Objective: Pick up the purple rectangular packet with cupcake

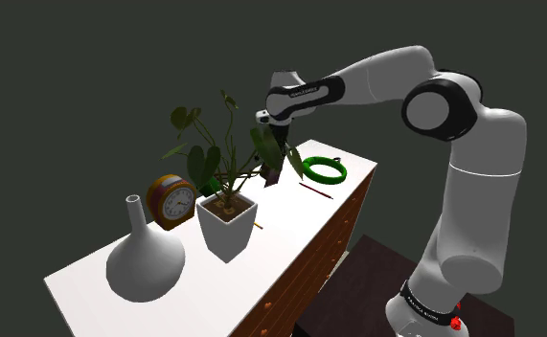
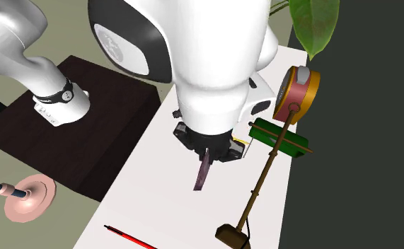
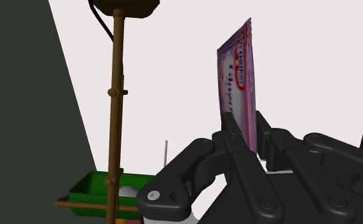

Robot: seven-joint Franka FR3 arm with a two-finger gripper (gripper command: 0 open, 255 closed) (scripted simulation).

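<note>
White dresser top against a dark grey wall carries a vase, a clock, a potted plant and a green ring; the gripper has its jaws closed narrowly on the purple packet, pinching one end; the packet hangs edge-on over the top, between plant and ring.

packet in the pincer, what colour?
The packet is purple with a pale pink printed face, clearest in the wrist view.
</note>
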